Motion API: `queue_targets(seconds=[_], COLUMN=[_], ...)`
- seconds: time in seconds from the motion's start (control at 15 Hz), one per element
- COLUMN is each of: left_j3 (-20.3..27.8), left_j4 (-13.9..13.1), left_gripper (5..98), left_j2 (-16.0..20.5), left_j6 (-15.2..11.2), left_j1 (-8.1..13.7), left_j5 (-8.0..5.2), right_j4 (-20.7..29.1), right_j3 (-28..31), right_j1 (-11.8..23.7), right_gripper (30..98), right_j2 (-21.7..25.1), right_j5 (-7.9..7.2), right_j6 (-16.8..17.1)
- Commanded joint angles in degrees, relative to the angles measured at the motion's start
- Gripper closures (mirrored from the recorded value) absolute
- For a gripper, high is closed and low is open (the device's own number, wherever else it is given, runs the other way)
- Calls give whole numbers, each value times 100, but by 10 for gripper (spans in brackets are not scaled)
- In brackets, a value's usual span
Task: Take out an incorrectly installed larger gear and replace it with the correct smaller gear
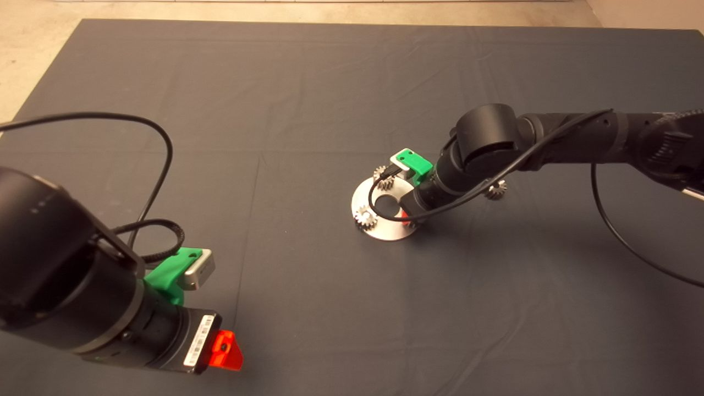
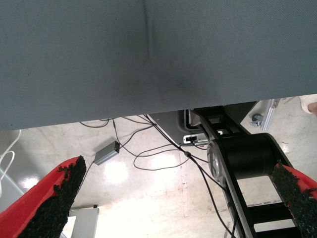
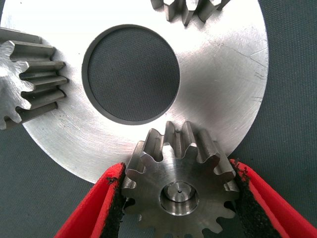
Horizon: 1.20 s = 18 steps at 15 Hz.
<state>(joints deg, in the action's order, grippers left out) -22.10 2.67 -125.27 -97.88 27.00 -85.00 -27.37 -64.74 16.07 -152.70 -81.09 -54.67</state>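
At the lower middle of the right wrist view, a toothed steel gear (image 3: 181,191) was clamped between the right claw's (image 3: 181,208) black gritty pads over a brushed metal disc (image 3: 218,74); the left claw (image 2: 173,198) was held apart.

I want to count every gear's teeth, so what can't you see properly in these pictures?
- Head view: the gripped gear, held in the right pincer, is hidden under the right arm.
- Right wrist view: two silvery gears on the round plate are cut off by the picture's edges.
- Head view: the gear on the mat is partly behind the arm, its teeth too small to count.
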Motion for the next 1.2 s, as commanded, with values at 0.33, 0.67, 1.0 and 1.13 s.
queue_targets(seconds=[0.33, 0.67, 1.0, 1.13], left_j3=[81, 77, 76, 76], left_j4=[-47, -47, -45, -44], left_gripper=[61, 61, 61, 61], left_j2=[15, 15, 15, 15], left_j6=[-21, -21, -21, -21], left_j1=[51, 51, 51, 51], left_j5=[-16, -16, -16, -16], right_j4=[-133, -128, -128, -120], right_j3=[51, 69, 230, 297], right_j1=[107, 116, 160, 186], right_gripper=[774, 784, 784, 784], right_j2=[-19, -18, -11, -11], right_j5=[6, 6, 6, 0], right_j6=[18, 18, 8, -8])
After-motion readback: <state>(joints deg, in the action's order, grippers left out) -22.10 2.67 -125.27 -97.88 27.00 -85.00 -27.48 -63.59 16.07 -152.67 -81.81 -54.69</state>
